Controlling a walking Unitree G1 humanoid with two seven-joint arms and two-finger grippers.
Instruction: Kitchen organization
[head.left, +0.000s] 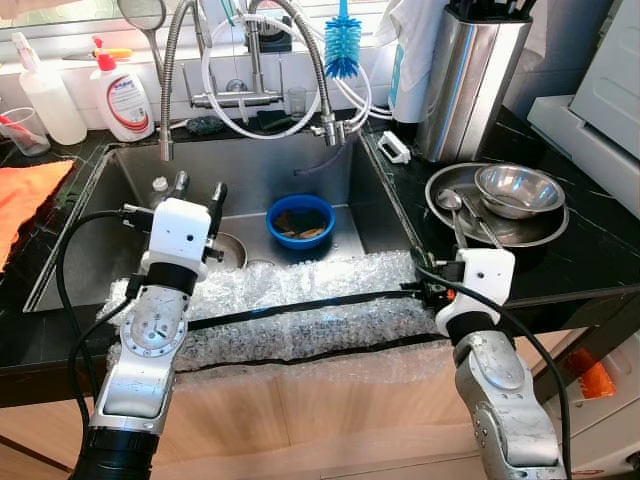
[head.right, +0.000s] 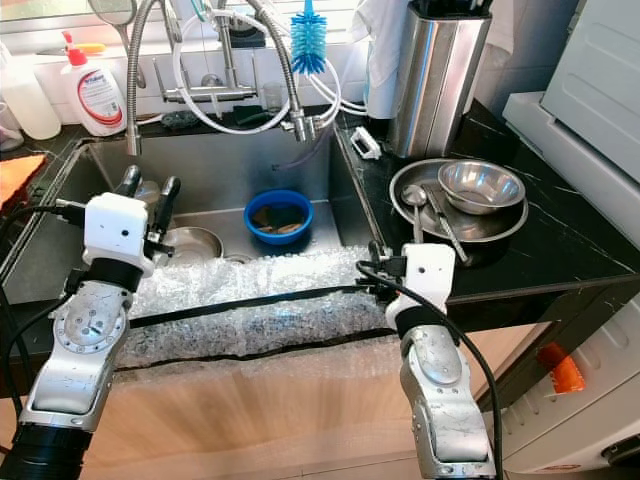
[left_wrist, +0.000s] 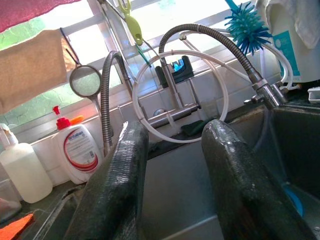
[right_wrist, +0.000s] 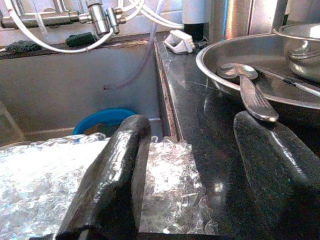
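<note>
Task's thing: the blue bowl (head.left: 300, 221) sits in the steel sink (head.left: 130, 180), near the back wall below the tap (head.left: 327, 128), something brown lying in it
Handling: judged light and stiff, probably plastic; likely wet and slippery, so best pinched at the rim, one finger inside and one outside
Steel dishes: a steel bowl (head.left: 518, 189) and spoon (head.left: 452, 207) rest in a wide steel plate (head.left: 446, 182) on the black table (head.left: 590, 240) right of the sink; hard, smooth, prone to slide and clatter
Bubble wrap: a sheet of bubble wrap (head.left: 300, 310) pads the sink's front edge, soft and springy
Left gripper (head.left: 198, 189): raised over the sink's left part, jaws apart, holding nothing
Right gripper (right_wrist: 190, 165): at the front right corner of the sink, jaws apart, holding nothing
Writing: the white bottle (head.left: 122, 95) with a red pump carries a red and white label; its small print is too blurred to read
</note>
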